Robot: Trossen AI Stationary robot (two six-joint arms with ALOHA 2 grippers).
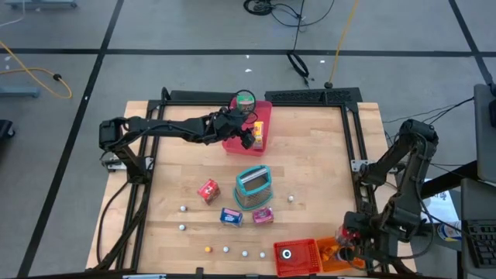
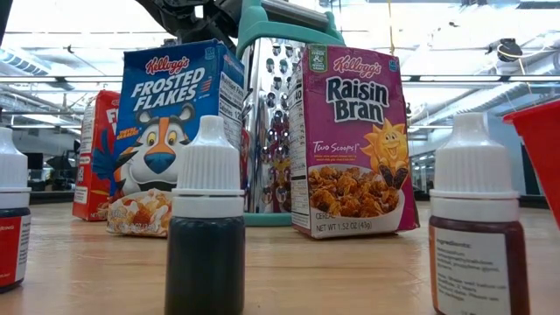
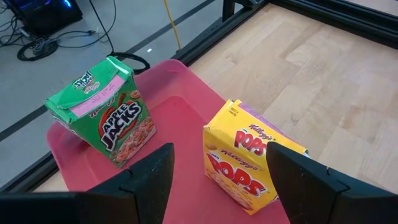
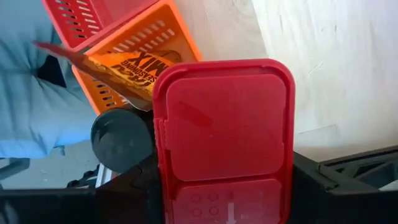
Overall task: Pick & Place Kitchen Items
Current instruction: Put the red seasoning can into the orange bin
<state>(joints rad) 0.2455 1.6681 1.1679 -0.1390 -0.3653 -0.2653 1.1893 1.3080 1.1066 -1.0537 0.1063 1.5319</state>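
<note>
Yellow Pops box (image 3: 245, 165) stands beside the green Apple Jacks box (image 3: 102, 112) in the pink tray (image 3: 180, 118), the left pincer (image 3: 217, 180) spread above it, apparently just delivered, while the right pincer (image 4: 217, 186) clamps a red container (image 4: 227, 134) over the orange bin (image 4: 134, 59).

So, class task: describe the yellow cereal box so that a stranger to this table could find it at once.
Start at the pink tray at the table's far edge, under the left gripper. Two small cereal boxes stand on it. You want the yellow Pops box, not the green Apple Jacks box beside it.
</note>
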